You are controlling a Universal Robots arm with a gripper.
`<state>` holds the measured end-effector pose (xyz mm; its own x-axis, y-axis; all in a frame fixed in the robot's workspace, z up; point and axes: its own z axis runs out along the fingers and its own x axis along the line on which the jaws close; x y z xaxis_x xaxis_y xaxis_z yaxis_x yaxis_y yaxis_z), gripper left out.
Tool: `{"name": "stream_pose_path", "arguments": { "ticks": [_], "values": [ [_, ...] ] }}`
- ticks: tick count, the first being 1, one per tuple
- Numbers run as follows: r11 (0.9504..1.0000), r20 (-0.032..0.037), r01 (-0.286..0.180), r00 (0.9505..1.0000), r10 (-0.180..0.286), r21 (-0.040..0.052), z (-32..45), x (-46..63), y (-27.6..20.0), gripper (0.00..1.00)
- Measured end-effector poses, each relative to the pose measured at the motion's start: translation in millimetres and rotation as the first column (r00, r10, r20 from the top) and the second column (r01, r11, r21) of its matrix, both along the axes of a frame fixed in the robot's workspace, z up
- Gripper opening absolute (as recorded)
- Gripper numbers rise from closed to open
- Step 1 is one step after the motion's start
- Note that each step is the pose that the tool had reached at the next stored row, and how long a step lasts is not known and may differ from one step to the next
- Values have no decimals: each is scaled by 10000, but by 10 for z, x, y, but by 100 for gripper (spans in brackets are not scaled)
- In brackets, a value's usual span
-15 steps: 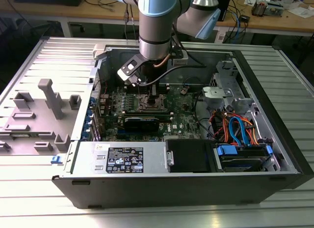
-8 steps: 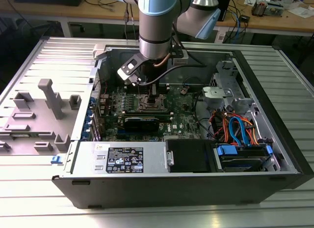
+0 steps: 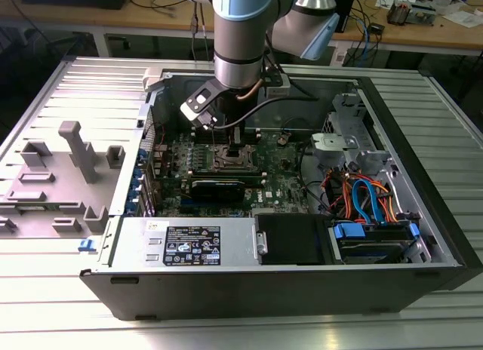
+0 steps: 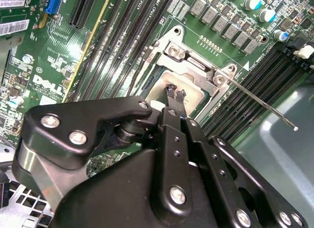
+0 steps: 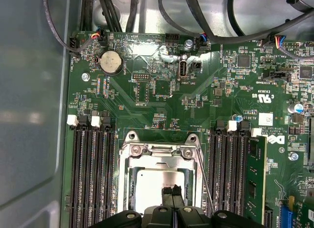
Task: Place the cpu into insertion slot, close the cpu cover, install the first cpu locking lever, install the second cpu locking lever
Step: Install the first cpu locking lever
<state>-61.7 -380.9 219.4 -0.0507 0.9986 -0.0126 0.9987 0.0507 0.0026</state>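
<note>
**A:** Where is the chip?

**B:** The cpu (image 5: 157, 185) lies flat in the insertion slot (image 5: 129, 186). Its dull grey top shows through the window of the cpu cover (image 5: 162, 162), and the silvery frame of that cover lies around its edges.

**A:** And the claw?

**B:** The claw (image 5: 171, 192) hangs right over the chip's top, nearer one edge than the middle. Its two black fingertips (image 4: 170, 89) sit pressed close together with nothing between them. I cannot tell whether they touch the metal.

**A:** How tight is it around the socket?

**B:** Tight at two edges. Long black memory slots (image 5: 91, 174) run just beside the frame on both sides, and a green memory stick (image 5: 255, 179) stands in one of them. In the second wrist view a thin wire lever (image 4: 260, 106) runs out from a corner of the frame and across the memory slots, with its tip over the grey case wall (image 4: 274, 154).

**A:** Any open room?

**B:** Yes, above it. In the exterior view the computer case (image 3: 264, 290) lies open on the slatted counter (image 3: 249, 331), and the arm (image 3: 240, 41) comes straight down into it. The bundle of orange and blue cables (image 3: 362, 195) sits toward the exterior view's right, well apart from the socket. Beyond the frame's far edge, the green board (image 5: 162, 90) is low and flat up to the coin battery (image 5: 110, 62).
</note>
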Motion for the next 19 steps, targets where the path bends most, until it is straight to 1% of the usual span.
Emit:
{"name": "stream_pose_path", "arguments": {
  "ticks": [7, 10, 13, 14, 17, 19],
  "values": [
    [10000, -1, -1, 10000, 1, -2, 8, 0, 0, 11],
    [10000, 0, -2, 10000, 2, -1, 36, -1, 0, 11],
    [10000, 0, -2, 10000, 2, 0, 127, -1, 0, 11],
    [10000, 0, -2, 10000, 2, -1, 139, -1, 0, 11],
    [10000, 0, -68, 10000, 68, 1, 143, 0, 0, 11],
    [9997, 0, -244, 9997, 244, 1, 143, 0, 0, 11]
  ]
}}
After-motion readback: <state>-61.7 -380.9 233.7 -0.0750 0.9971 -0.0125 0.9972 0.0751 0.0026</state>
